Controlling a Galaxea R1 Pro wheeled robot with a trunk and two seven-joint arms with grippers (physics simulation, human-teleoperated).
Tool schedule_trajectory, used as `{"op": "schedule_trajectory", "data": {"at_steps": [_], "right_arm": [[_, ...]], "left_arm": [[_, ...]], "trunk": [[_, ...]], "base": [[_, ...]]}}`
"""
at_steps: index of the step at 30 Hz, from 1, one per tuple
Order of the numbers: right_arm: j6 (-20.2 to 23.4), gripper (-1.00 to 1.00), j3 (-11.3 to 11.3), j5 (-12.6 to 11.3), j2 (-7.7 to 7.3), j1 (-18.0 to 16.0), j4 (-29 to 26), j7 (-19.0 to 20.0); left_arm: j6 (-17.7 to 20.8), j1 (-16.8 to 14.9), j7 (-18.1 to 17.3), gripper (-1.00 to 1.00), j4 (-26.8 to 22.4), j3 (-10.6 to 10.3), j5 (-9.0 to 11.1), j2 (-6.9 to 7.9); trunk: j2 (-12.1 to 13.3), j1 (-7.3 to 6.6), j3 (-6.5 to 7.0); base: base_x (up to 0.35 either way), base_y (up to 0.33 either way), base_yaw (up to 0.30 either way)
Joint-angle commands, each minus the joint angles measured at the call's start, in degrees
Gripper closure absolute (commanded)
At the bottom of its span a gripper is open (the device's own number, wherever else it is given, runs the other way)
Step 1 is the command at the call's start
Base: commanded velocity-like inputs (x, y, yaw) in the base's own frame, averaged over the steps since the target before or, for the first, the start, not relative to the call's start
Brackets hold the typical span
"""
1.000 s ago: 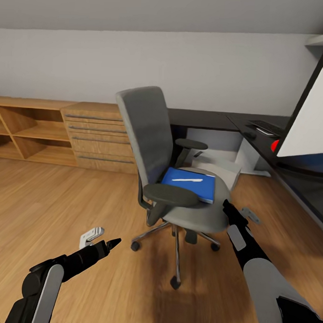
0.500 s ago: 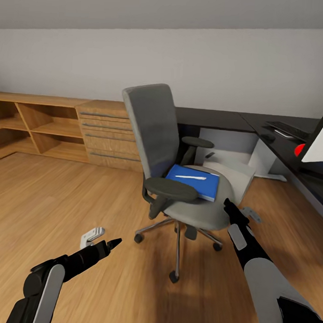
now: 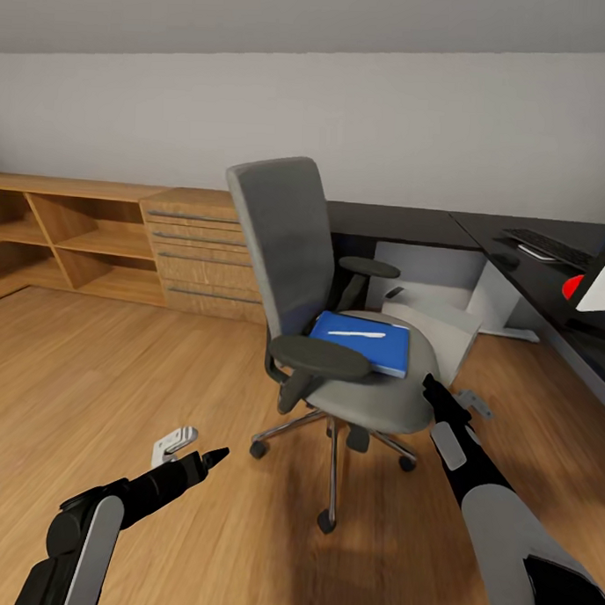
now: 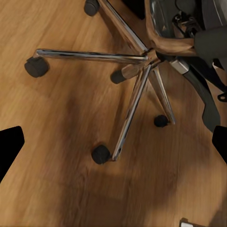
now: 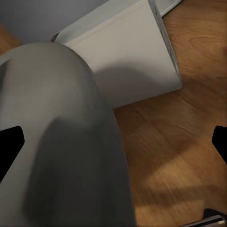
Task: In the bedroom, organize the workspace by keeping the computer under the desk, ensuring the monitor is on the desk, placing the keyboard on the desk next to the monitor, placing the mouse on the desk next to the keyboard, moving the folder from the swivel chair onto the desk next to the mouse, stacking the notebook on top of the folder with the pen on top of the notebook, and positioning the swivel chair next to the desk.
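— Where's the swivel chair [image 3: 337,322]?
— Mid-floor, left of the desk [image 3: 516,259], back turned to the left, chrome base on the wooden floor [image 3: 114,373].
— And on the seat?
— Blue folder [image 3: 362,340], lying flat, with the white pen [image 3: 356,333] resting on top.
— Computer [image 3: 438,322]?
— Pale box on the floor just beyond the chair, under the desk's near corner. Big in the right wrist view too [image 5: 127,56], just past the grey seat edge.
— On the desk top?
— Keyboard [image 3: 551,246] at the far right, a small dark lump beside it, too small to name. A corner of screen at the right edge.
— Left gripper [image 3: 209,457]?
— Low over the floor, near and left of the chair; fingers wide apart, nothing between, castors in its wrist view.
— Right gripper [image 3: 432,389]?
— Just beside the seat's right edge; also spread wide, empty.
— Background?
— Wooden drawer unit [image 3: 199,254] and open shelves along the far wall.
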Motion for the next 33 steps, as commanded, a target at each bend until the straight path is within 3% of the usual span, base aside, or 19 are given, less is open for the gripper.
{"op": "schedule_trajectory", "data": {"at_steps": [1,14,25,33], "right_arm": [[-0.2,-1.0,0.2,-0.9,-0.02,0.0,2.3,-0.1],[-0.3,-1.0,0.2,-0.9,-0.1,0.0,2.3,-0.1],[-0.3,-1.0,0.2,-0.9,-0.12,0.0,2.3,-0.1],[-0.3,-1.0,0.2,-0.9,-0.12,0.0,2.3,-0.1]], "left_arm": [[0.3,-0.1,-0.6,-1.0,0.0,0.2,-0.4,-0.07],[0.2,-0.1,-0.7,-1.0,0.0,-0.1,-0.5,-0.12],[0.2,-0.1,-0.7,-1.0,0.0,-2.6,-0.5,-0.07],[0.2,-0.1,-0.7,-1.0,0.0,-2.7,-0.5,0.01]], "trunk": [[0.0,0.01,-0.05],[0.0,0.01,-0.05],[0.1,-0.28,2.38],[0.1,-0.28,2.38]], "base": [[0.082,-0.005,0.0],[0.028,-0.008,0.0],[0.0,0.0,0.0],[0.0,0.0,0.0]]}}
